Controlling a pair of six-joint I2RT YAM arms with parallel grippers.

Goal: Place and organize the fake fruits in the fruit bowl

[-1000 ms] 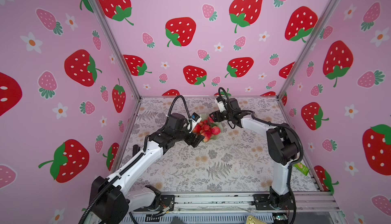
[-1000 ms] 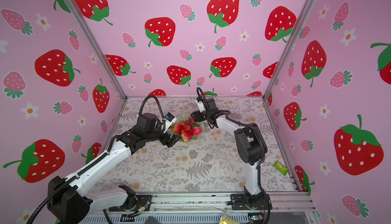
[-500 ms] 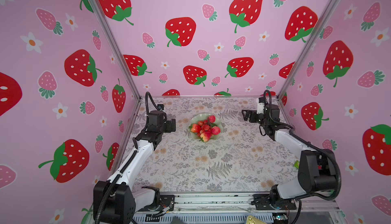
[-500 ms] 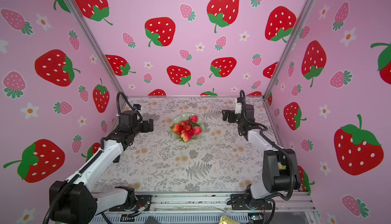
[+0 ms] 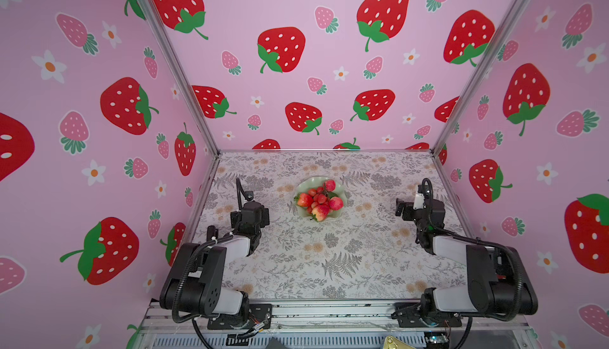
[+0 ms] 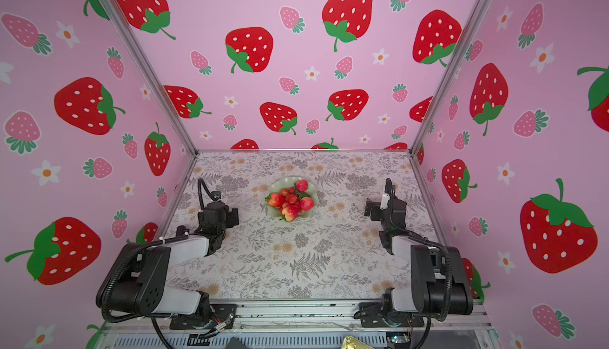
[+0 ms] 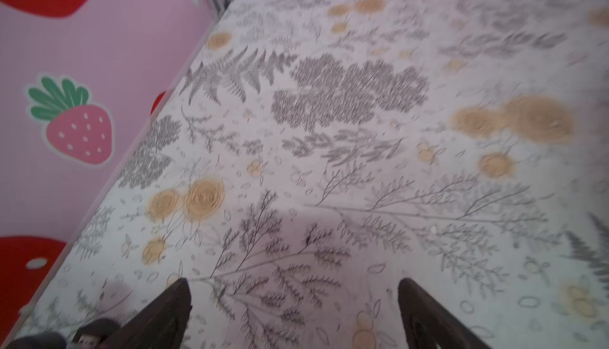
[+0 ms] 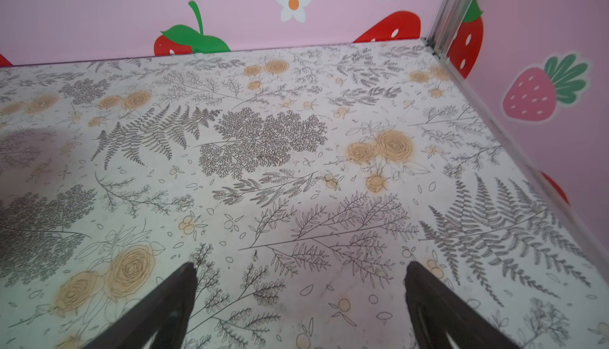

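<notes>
Midway across the floral worktop [image 5: 329, 258], glossy red fake fruits [image 5: 319, 200] heap in the shallow mint-green scalloped fruit bowl [image 5: 305, 184]. Both the left gripper [image 7: 293, 284] and right gripper [image 8: 300, 268] gape empty, well apart. If jostled, the rim-side strawberry [image 5: 320, 212] might roll out.

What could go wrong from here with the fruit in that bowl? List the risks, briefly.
1. The strawberry lies at the near rim of the shallow fruit bowl; it may roll out onto the table.
2. The round pink fruit sits by the far rim, likely just as loose.
3. The left pincer and right pincer are open, empty; reaching in could scatter the crowded pile.
</notes>
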